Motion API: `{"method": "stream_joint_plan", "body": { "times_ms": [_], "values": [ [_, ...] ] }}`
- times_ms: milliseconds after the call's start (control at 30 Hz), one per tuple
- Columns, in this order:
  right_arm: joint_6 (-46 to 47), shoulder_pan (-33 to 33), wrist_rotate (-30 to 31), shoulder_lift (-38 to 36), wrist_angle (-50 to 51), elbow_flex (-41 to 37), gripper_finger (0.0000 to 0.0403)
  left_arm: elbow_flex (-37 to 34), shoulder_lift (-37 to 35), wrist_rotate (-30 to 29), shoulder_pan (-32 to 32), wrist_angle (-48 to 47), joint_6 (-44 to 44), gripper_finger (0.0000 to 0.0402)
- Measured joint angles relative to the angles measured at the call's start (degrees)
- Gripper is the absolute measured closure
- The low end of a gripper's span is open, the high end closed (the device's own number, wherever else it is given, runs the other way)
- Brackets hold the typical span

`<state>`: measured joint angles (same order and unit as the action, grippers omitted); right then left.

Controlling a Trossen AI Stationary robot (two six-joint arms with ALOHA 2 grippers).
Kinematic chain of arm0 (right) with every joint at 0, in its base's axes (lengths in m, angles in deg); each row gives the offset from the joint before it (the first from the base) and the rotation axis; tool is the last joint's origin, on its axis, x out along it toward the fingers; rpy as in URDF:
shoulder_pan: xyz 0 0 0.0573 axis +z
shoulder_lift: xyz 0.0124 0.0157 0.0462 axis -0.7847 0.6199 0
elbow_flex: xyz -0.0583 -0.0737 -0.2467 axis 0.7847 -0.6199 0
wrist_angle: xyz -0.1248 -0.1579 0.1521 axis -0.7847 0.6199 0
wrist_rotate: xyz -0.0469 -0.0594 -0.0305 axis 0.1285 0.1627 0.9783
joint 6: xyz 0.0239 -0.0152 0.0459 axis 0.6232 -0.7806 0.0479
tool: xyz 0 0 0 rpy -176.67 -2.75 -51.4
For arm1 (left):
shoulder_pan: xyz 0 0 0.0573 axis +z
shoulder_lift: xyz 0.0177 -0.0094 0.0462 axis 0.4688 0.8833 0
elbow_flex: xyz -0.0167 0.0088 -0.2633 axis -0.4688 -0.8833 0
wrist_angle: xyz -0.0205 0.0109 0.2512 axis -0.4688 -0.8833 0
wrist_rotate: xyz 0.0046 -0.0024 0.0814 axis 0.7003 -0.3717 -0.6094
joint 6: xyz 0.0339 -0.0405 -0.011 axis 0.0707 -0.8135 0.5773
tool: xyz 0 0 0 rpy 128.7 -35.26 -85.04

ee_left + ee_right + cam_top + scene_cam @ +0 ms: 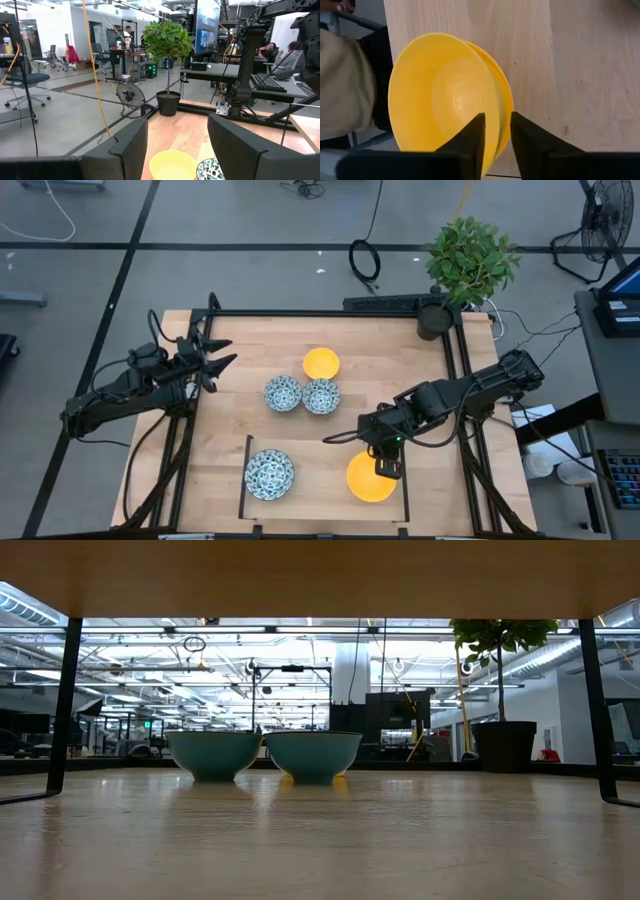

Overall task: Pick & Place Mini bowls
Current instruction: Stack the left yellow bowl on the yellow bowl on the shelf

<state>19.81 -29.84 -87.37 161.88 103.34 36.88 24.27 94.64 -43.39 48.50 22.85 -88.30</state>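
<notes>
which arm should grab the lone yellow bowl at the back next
Probably left. The left gripper is open and idle at the table's left edge, and its wrist view already faces that yellow bowl. The right gripper is busy at the stacked yellow bowls, fingers astride a rim.

Two patterned bowls (301,394) crowd mid-table; bare wood (230,420) lies open beside them.

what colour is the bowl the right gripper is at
Plain bright yellow: the right gripper is at the rim of the yellow bowl, clearest in the right wrist view.
</notes>
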Motion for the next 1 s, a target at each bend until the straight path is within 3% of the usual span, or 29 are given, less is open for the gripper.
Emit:
{"method": "stream_joint_plan", "body": {
  "times_ms": [367,700,833,1000],
  "values": [
    [-2.1,-0.9,0.2,-0.2,-2.6,0.0,0.0279,0.0,0.0,0.0,0.0,0.0,0.0,0.0190],
    [-10.6,1.0,1.8,-0.4,-19.5,0.1,0.0281,0.0,0.0,0.0,0.0,0.0,0.0,0.0190],
    [-16.2,4.1,6.3,0.4,-17.2,0.1,0.0312,0.0,0.0,0.0,0.0,0.0,0.0,0.0190],
    [-19.6,7.2,14.1,3.0,-7.3,0.0,0.0391,0.0,0.0,0.0,0.0,0.0,0.0,0.0190]
  ]
}}
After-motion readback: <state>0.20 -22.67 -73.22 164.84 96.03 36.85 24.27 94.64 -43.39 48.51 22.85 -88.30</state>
